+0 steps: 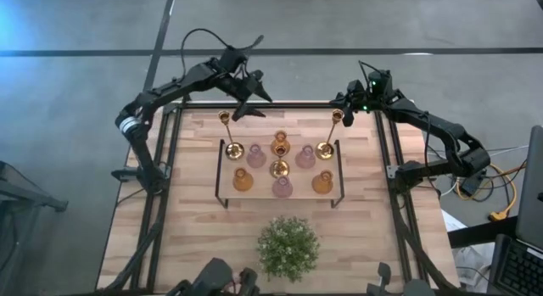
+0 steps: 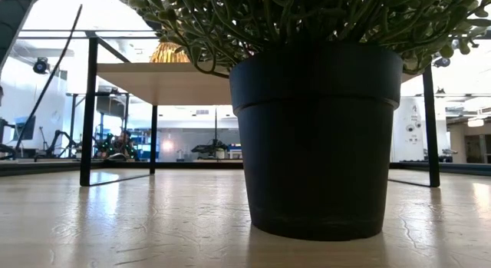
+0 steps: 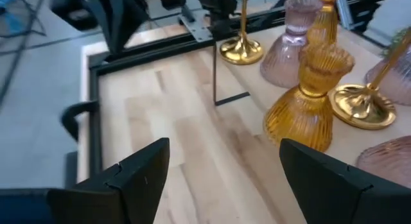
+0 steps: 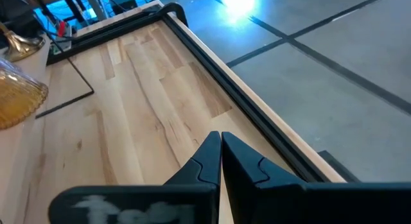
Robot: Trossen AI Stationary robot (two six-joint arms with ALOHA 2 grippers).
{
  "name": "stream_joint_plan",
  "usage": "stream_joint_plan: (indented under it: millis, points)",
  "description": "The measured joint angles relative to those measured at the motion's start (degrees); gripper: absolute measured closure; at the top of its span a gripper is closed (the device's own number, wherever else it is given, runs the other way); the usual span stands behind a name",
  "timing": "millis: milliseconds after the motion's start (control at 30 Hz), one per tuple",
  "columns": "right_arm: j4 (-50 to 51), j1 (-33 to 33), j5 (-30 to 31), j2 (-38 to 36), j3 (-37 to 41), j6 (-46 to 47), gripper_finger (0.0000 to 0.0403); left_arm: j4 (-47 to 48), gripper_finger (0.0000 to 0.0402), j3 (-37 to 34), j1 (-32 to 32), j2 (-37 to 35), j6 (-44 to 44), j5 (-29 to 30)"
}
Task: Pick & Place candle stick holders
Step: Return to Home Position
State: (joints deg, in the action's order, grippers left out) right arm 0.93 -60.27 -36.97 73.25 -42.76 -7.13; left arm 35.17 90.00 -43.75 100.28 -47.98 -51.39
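Several candle stick holders stand by their bases on a raised wooden shelf [image 1: 338,173] in the middle of the table. There are slim brass sticks [image 1: 227,135] [image 1: 331,133], squat amber glass ones [image 1: 243,181] and squat pink ones [image 1: 282,187]. My left gripper [image 1: 246,105] hovers open beyond the shelf's far left corner. Its wrist view shows an amber holder [image 3: 311,99], a pink one [image 3: 292,41] and brass bases [image 3: 363,105] ahead of the open fingers [image 3: 218,179]. My right gripper [image 1: 345,105] is shut and empty near the far right corner [image 4: 220,153].
A bushy green plant [image 1: 288,245] in a black pot [image 2: 314,137] stands near the table's front edge and fills the low view. The shelf stands on thin black legs [image 2: 88,107]. A black rail [image 4: 225,76] runs along the table's edge.
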Motion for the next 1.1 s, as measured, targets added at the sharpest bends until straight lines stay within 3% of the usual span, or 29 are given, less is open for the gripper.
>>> stream_joint_plan:
  millis: [633,1000,1100]
  points:
    - [-2.1,0.0,-0.3,0.0,0.0,5.5,0.0394,-0.2,0.0104,0.0,-1.5,-20.7,1.1,25.1]
    - [-2.7,0.0,-0.4,-0.4,-0.3,4.4,0.0394,-3.1,0.0122,-0.1,-5.3,-26.8,3.5,50.0]
    - [0.3,-0.1,-0.4,-2.4,-1.7,2.0,0.0394,-1.8,0.0136,-0.7,-5.9,-29.2,5.7,51.2]
